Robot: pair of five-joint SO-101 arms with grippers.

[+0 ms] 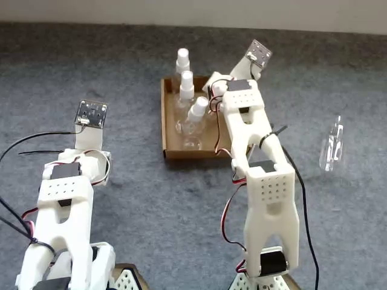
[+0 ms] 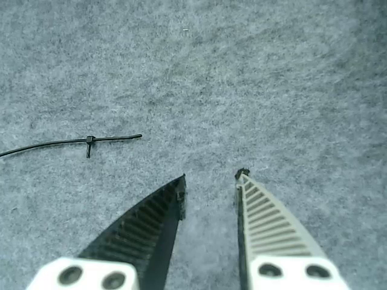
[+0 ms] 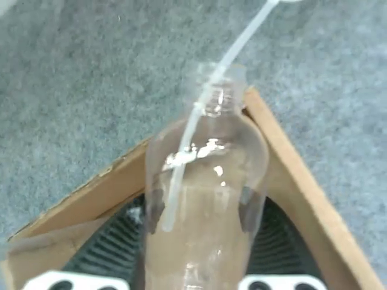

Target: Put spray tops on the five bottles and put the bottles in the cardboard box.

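Note:
My right gripper (image 3: 199,248) is shut on a clear bottle (image 3: 208,181) above a corner of the cardboard box (image 3: 290,169). A thin white dip tube (image 3: 193,133) runs slanted down into the bottle's open neck. In the high view the right arm (image 1: 242,115) lies over the box (image 1: 169,130). Three bottles with white spray tops (image 1: 186,84) show in or just behind the box. One more clear bottle (image 1: 332,148) lies on the carpet far right. My left gripper (image 2: 211,181) hangs open over bare carpet, with nothing between its fingers.
A black cable tie (image 2: 72,143) lies on the grey carpet ahead of the left gripper. The left arm (image 1: 66,193) stands well left of the box. Open carpet stretches between the box and the lying bottle.

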